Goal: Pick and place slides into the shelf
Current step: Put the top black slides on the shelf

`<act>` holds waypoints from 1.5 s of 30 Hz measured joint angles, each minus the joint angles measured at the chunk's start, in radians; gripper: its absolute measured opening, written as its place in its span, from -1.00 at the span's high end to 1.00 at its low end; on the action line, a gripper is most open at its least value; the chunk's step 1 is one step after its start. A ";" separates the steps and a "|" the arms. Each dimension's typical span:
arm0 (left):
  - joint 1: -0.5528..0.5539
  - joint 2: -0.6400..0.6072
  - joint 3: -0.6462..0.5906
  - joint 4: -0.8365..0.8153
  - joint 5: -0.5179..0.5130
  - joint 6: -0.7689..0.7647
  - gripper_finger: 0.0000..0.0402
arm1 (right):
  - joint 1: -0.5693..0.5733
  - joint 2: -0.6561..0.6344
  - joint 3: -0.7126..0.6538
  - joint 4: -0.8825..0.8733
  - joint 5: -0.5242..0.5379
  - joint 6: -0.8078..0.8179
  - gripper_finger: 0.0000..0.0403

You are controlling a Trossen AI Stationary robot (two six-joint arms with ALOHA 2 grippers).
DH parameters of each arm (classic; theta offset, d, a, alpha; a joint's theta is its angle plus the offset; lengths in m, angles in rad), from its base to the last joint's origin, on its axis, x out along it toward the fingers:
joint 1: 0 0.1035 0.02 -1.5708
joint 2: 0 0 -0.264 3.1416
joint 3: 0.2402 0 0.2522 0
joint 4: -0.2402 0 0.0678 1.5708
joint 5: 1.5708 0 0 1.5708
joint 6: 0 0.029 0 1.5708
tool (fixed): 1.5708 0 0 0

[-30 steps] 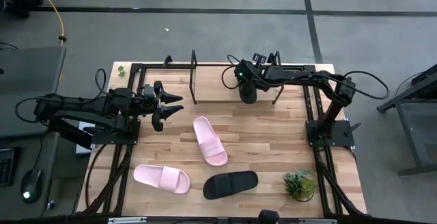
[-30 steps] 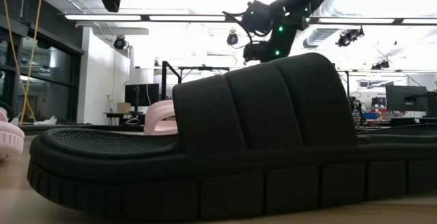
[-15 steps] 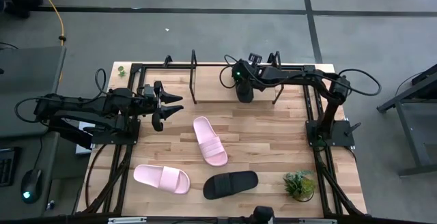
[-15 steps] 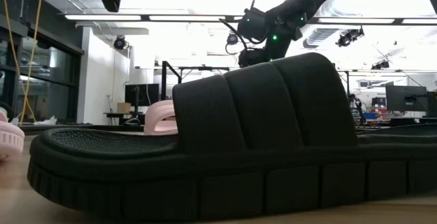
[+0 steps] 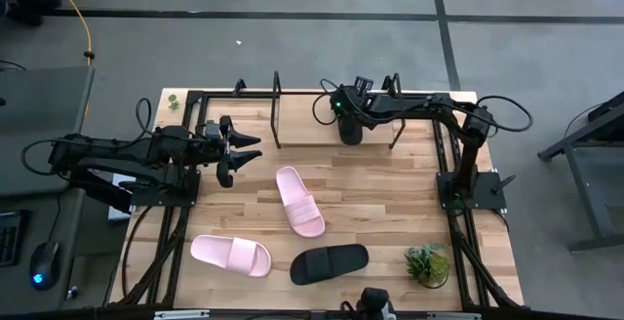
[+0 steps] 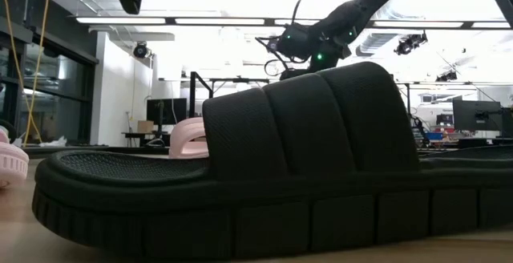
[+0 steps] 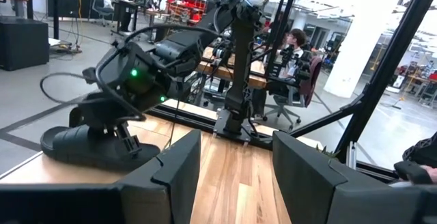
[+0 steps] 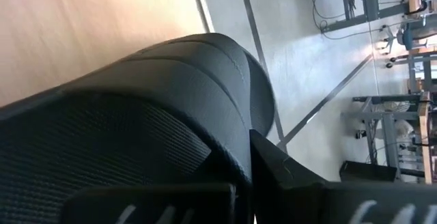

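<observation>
My right gripper (image 5: 343, 113) reaches to the table's far edge and is shut on a black slide (image 5: 351, 133), inside the shelf (image 5: 276, 115) of thin black rods. The left wrist view shows that slide (image 7: 82, 145) lying about level under the gripper (image 7: 130, 142); whether it rests on the shelf board I cannot tell. A pink slide (image 5: 299, 200) lies sole down at mid-table and another (image 5: 230, 255) near the left front. The second black slide (image 5: 330, 262) lies at the near edge and fills the low view (image 6: 240, 175). My left gripper (image 5: 244, 154) waits open at the left. My right gripper pinches the black slide by its side rim beside the broad strap (image 8: 184, 67). One finger (image 8: 287, 176) is outside the rim and the other is on the footbed side. The fingers come from above, slanting down. The slide sits about level below them.
A small potted plant (image 5: 426, 263) stands at the near right corner. A black frame (image 5: 453, 179) edges the table, and upright shelf rods (image 5: 395, 125) flank the held slide. Bare wood lies between the shelf and the pink slides. A seated person (image 7: 295, 53) shows in the room beyond.
My right gripper has shifted a little toward the table's far left with the black slide, and its wrist has tipped. The slide has moved slightly with it, staying within the shelf.
</observation>
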 joint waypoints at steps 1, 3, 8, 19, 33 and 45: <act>0.000 0.000 0.000 0.000 0.000 0.000 0.16 | 0.001 0.008 0.001 0.003 0.000 0.000 1.00; 0.000 0.000 0.000 0.000 0.000 0.000 0.16 | 0.002 0.017 0.002 0.004 0.000 0.000 1.00; 0.000 0.000 0.000 0.000 0.000 0.000 0.16 | 0.007 0.023 0.002 0.000 -0.001 0.001 0.99; 0.000 0.000 0.000 0.000 0.000 0.000 0.16 | 0.015 0.025 0.001 -0.029 -0.010 0.019 0.71; 0.000 0.000 0.000 0.000 0.000 0.000 0.16 | 0.016 0.026 0.000 -0.031 -0.023 0.004 0.49; 0.000 0.000 0.000 0.000 0.000 -0.001 0.16 | 0.015 0.027 0.021 -0.059 -0.059 0.004 0.49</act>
